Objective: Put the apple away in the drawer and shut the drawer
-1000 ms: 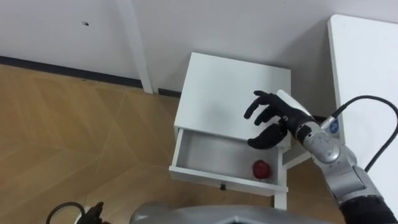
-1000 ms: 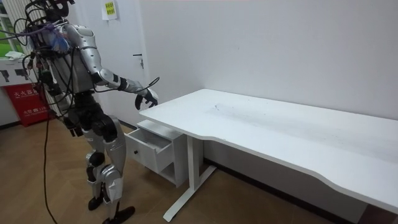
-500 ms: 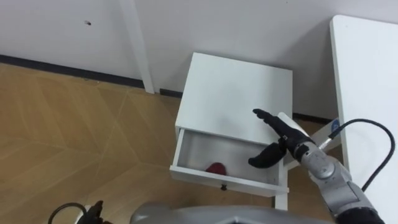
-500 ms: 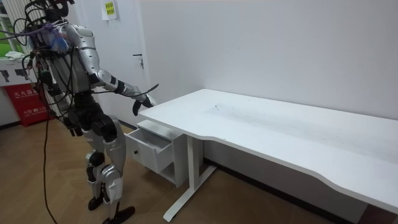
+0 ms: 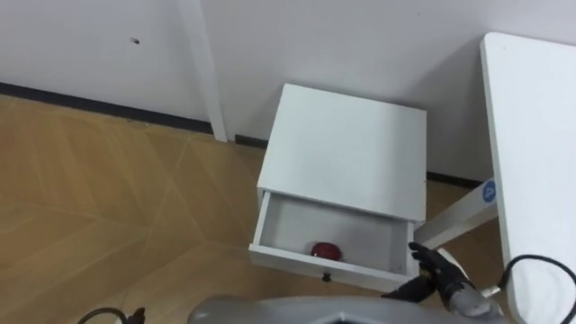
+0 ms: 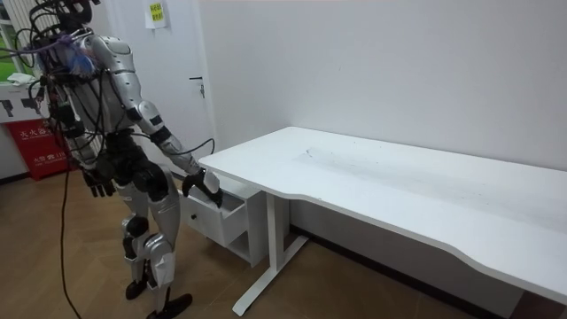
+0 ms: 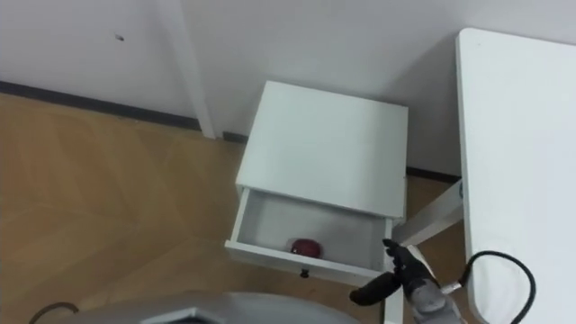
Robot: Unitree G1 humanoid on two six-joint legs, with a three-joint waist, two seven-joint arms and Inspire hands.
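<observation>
The apple (image 5: 325,249) sits in the drawer (image 5: 288,261). My right hand (image 5: 437,275), open and empty at lower right, should push the front squarely.

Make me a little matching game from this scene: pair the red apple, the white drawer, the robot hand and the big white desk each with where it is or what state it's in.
Things:
1. small round red apple
2. white boxy drawer of the small white cabinet
3. black right robot hand
4. large white desk top

Places and states:
A. pulled open
B. along the eye view's right edge
C. on the drawer floor, near its front panel
D. open, beside the drawer's right front corner

Pairs: 1-C, 2-A, 3-D, 4-B.
</observation>
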